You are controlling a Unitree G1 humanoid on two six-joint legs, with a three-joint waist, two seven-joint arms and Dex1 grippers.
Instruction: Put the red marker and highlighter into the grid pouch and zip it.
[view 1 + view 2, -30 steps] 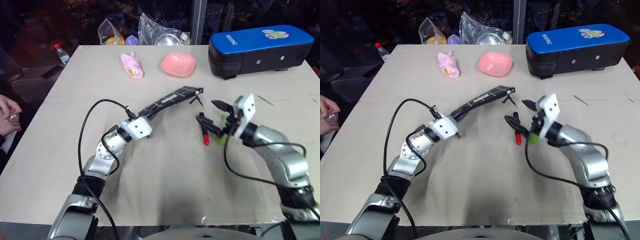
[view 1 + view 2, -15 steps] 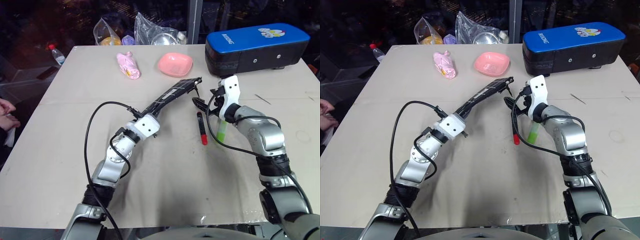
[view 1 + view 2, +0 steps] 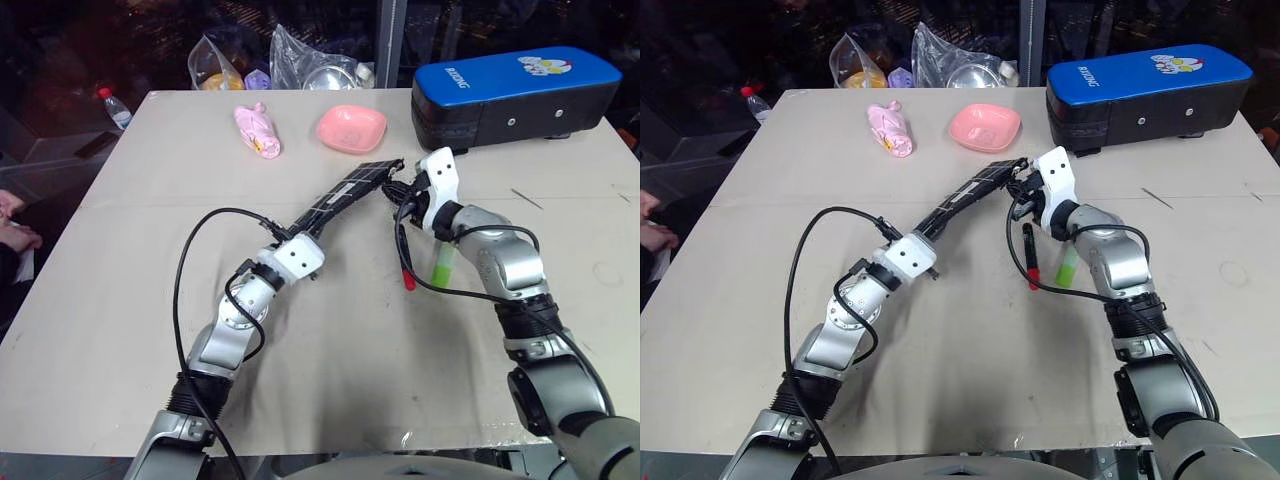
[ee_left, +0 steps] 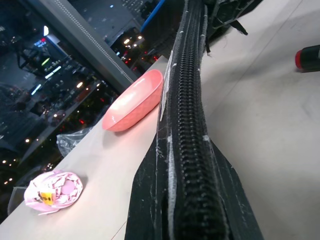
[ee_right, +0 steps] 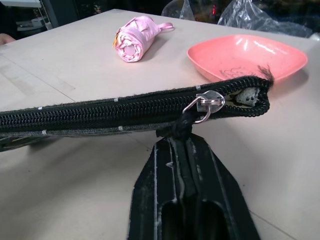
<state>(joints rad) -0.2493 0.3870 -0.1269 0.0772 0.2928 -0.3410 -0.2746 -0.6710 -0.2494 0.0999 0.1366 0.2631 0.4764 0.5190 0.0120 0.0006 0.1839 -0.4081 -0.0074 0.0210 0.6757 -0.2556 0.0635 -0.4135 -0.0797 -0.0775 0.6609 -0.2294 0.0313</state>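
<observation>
Head views:
- pouch [image 3: 345, 195]: landmark; a long strip seen on edge, zipper up, its long axis goes from near the robot's left up to the far right, toward the pink bowl [image 3: 354, 128].
- left gripper [image 3: 303, 243]: at the near end of the pouch, fingers together, clamped on this end so that the pouch stands on edge.
- right gripper [image 3: 1025, 183]: at the far end of the pouch, fingers together at the zipper pull; it is the arm nearer to the pull.
- marker [image 3: 403, 258]: on the table just right of the far end of the pouch, outside it, red tip toward the robot.
- highlighter [image 3: 443, 264]: on the table right of the marker, also outside the pouch, partly under the right arm.

Left wrist view:
- pouch [image 4: 192, 125]: zipper teeth run straight away from the camera and look joined along the whole length.
- marker [image 4: 307, 56]: red end beside the far part of the pouch.

Right wrist view:
- right gripper [image 5: 182, 132]: fingers pressed together on the black pull tab.
- zipper slider [image 5: 206, 103]: at the far end of the pouch, just above the fingertips.

Judgement:
- next move: the pouch looks zipped and both pens are out, so I think the right gripper must draw the pull along the long axis toward the left gripper to open it.
</observation>
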